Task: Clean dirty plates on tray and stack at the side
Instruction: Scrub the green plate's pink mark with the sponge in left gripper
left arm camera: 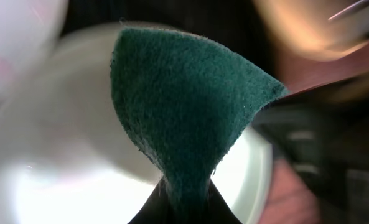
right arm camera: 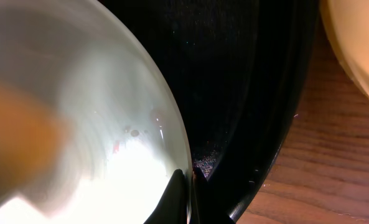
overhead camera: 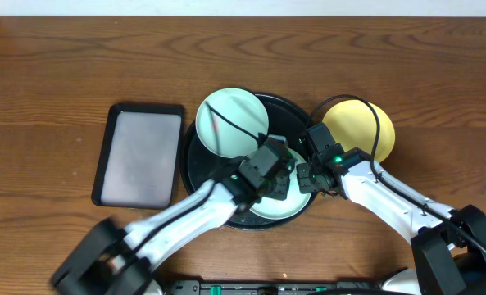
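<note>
Within the tray (overhead camera: 290, 121), the left gripper (left arm camera: 185, 202) pinched a green pad (left arm camera: 184, 106) over the front plate (overhead camera: 277, 210), its rim clamped by the right gripper (right arm camera: 187, 190). A yellow plate (overhead camera: 359, 131) lay right of the tray, a rectangular tray (overhead camera: 140, 156) left.

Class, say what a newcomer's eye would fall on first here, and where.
A green scouring pad, pinched in the left claw, fills the left wrist view. Overhead, the round black tray sits mid-table, a yellow plate just right of it. The right claw pinches a mint plate by its rim.

fuzzy scouring pad (left arm camera: 184, 106); glossy black tray (right arm camera: 246, 93); smooth shiny plate (right arm camera: 128, 81).
</note>
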### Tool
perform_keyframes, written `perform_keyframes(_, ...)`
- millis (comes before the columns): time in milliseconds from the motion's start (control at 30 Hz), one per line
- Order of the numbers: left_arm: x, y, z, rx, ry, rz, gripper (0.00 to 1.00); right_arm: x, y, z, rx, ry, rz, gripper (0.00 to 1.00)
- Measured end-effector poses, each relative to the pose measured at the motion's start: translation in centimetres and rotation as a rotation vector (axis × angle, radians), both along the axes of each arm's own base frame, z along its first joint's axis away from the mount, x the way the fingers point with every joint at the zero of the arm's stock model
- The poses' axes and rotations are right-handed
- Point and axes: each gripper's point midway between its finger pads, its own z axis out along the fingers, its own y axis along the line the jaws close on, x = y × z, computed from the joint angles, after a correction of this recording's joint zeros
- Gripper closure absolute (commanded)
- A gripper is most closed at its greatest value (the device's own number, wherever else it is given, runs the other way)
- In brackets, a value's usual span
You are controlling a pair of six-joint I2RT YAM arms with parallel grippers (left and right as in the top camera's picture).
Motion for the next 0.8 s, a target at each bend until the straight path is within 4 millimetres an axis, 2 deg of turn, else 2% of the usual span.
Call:
perform_keyframes(167,0.4,2.1,5.4,-0.02,-0.129,0.06,0.93,0.0,0.0,0.0,0.0,0.0,0.0,0.99)
perform_keyframes(267,0.5,3.1,6.1,0.004,-0.156,0.088,0.92,0.0,0.0,0.0,0.001,0.0,0.0,0.99)
perform_keyframes(433,0.7,3.9,3.7,0.09,-0.123,0.109,0.93,0.0,0.0,0.0,0.001,-0.001,0.0,0.99)
perform_keyframes(533,0.6,4.3,0.5,0.169,-0.067,0.11,0.92,0.0,0.0,0.0,0.001,0.0,0.0,0.99)
perform_keyframes(800,0.4,5.9,-4.9,0.295,0.036,0.198,0.93,0.0,0.0,0.0,0.001,-0.001,0.0,0.99)
